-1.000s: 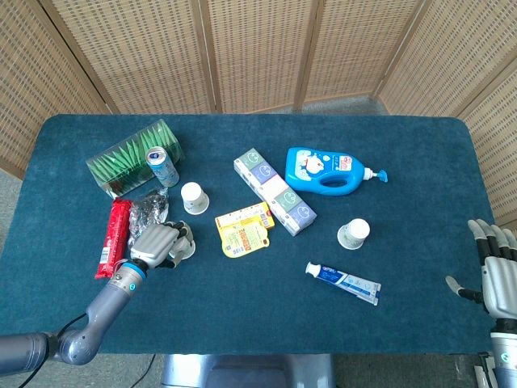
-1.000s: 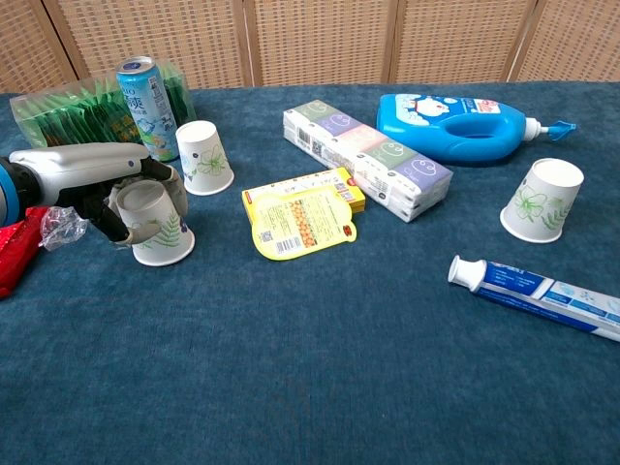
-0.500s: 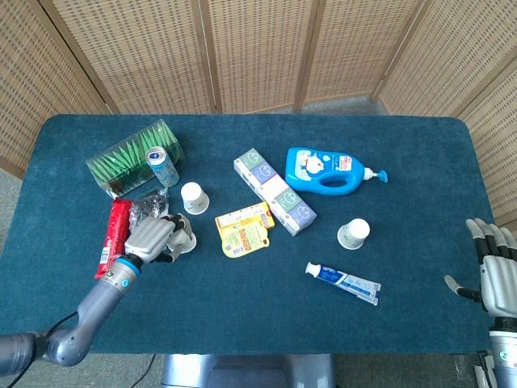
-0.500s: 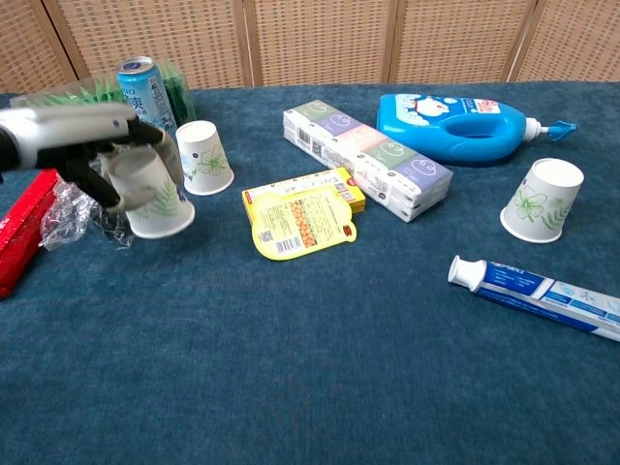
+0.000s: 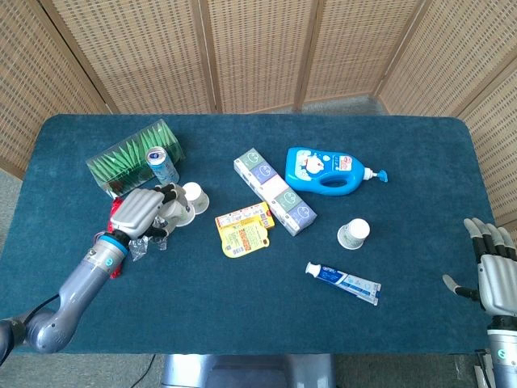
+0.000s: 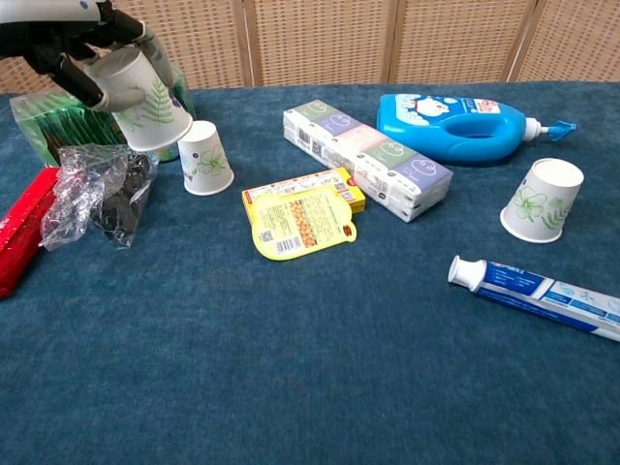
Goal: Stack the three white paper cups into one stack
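Big fuzzy dark-teal tabletop (image 5: 242, 323) under everything, looks like carpet-ish fabric; woven rattan screens (image 5: 258, 48) behind it; largest thing on it is the glossy blue detergent bottle (image 6: 455, 126) lying on its side, next to a long flat tissue pack (image 6: 373, 160) with pastel panels; far left there's a clear green-ribbed box (image 5: 129, 158) with a slim can (image 5: 161, 166) standing against it; then a flat yellow snack packet (image 6: 302, 213), a red wrapper (image 6: 24, 228), a crinkly clear plastic bag (image 6: 97, 199) and a toothpaste tube (image 6: 542, 291) near the front right.

Cups are white paper, tapered, leafy green print; my left robot hand (image 6: 73, 44) is gripping one cup (image 6: 140, 97), lifted and tilted, mouth down, just above and left of the second cup (image 6: 205, 157), which sits upside down on the cloth beside the can; third cup (image 6: 541, 199) is upside down too, well apart on the right, between bottle and toothpaste.

Chest view cuts off most of the left arm and misses the right robot hand (image 5: 497, 271) completely; head view catches it at the right table edge, fingers spread, holding nothing; head view hides the held cup mostly behind the fingers.
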You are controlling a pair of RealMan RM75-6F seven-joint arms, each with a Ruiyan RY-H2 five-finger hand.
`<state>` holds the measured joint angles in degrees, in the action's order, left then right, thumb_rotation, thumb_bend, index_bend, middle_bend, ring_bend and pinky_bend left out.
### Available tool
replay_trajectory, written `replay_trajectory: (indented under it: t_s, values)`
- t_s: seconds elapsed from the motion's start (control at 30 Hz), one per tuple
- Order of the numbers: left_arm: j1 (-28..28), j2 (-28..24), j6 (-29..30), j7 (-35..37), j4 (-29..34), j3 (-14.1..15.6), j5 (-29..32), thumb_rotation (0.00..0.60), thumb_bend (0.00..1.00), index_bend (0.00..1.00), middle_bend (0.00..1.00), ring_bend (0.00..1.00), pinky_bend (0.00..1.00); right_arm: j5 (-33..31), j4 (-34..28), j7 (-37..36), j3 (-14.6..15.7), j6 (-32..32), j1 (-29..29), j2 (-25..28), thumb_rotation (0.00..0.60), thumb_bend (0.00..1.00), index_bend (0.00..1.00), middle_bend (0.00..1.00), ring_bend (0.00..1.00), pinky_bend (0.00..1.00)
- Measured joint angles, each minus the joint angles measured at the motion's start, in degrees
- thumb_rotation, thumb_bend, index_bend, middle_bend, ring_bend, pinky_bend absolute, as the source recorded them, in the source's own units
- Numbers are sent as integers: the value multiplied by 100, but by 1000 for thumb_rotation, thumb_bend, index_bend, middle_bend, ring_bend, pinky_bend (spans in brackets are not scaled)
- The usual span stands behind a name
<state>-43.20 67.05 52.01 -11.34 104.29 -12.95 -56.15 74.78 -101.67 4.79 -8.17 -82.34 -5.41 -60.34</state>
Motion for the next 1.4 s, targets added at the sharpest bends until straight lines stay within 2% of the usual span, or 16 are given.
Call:
replay_trajectory:
  t_s: [0.4, 0.8, 1.4]
  values:
    - [-469, 305, -387, -162, -817, -87, 605, 600, 508, 353, 264, 293, 557, -69, 15, 11, -24, 14, -6, -15, 600, 208, 0, 5, 0, 34]
    - [-805, 883, -680, -59, -1818, -76, 755, 600, 506, 351, 262, 282, 542, -121, 12, -9, -34, -28, 34, -10, 600, 208, 0, 5, 0, 33]
    - [-1070, 1337, -885, -10, -2369, -29, 750, 600, 504, 337, 249, 250, 514, -142, -36, -85, -45, -68, 87, 67, 600, 206, 0, 5, 0, 34]
